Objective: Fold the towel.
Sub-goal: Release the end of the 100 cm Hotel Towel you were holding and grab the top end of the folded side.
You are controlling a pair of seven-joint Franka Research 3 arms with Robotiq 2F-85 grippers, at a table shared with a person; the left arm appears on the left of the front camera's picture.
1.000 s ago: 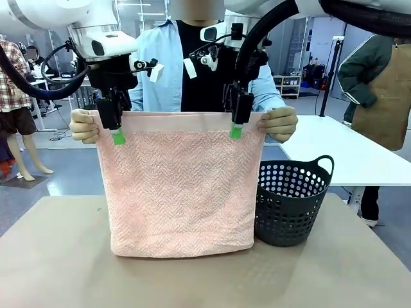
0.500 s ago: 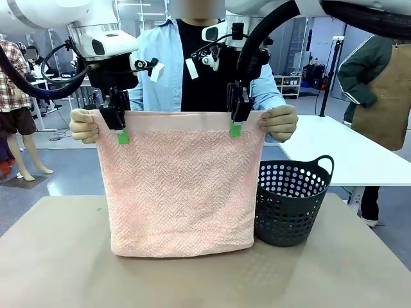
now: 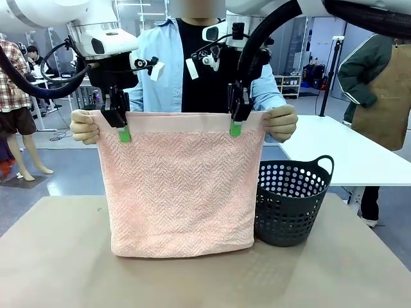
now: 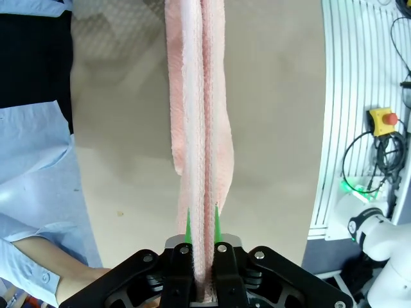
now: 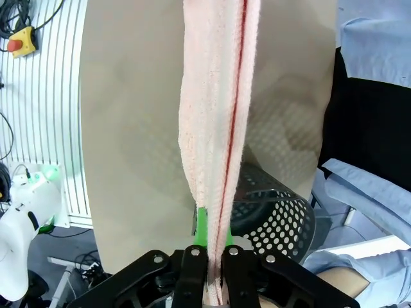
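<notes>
A: Jaws first. Left gripper (image 3: 122, 133)?
B: Pinched tight on the towel (image 3: 180, 192), on its plain top band, green pads (image 3: 123, 135) on the front face. In its wrist view the left gripper (image 4: 201, 221) has the towel's two layers running straight up between the fingers, no gap.
A: Right gripper (image 3: 236, 128)?
B: Same, clamped flat on the top band. In its wrist view the towel (image 5: 217, 96) is squeezed between the fingers, and one of the green pads (image 5: 202, 224) shows beside the cloth.
A: Where do they sit?
B: Both higher than the basket (image 3: 292, 204) and off to its robot-left side. The right gripper is the nearer one, the left is well apart from it.
A: Towel?
B: Hangs upright as a flat sheet just beside the basket, on its robot-left side. Touching it or not, can't tell. Its top edge is well above the basket rim, and its lower edge is down at the table (image 3: 58, 256), about level with the basket's base.
A: Hands?
B: The person holds both top corners, outside the grippers. One hand (image 3: 280, 123) is right above the basket, the other hand (image 3: 83, 126) is at the corner far from it.
A: Basket itself?
B: Dark grey, perforated, upright on the table. In the right wrist view the basket (image 5: 276, 218) lies just beside the hanging cloth.
</notes>
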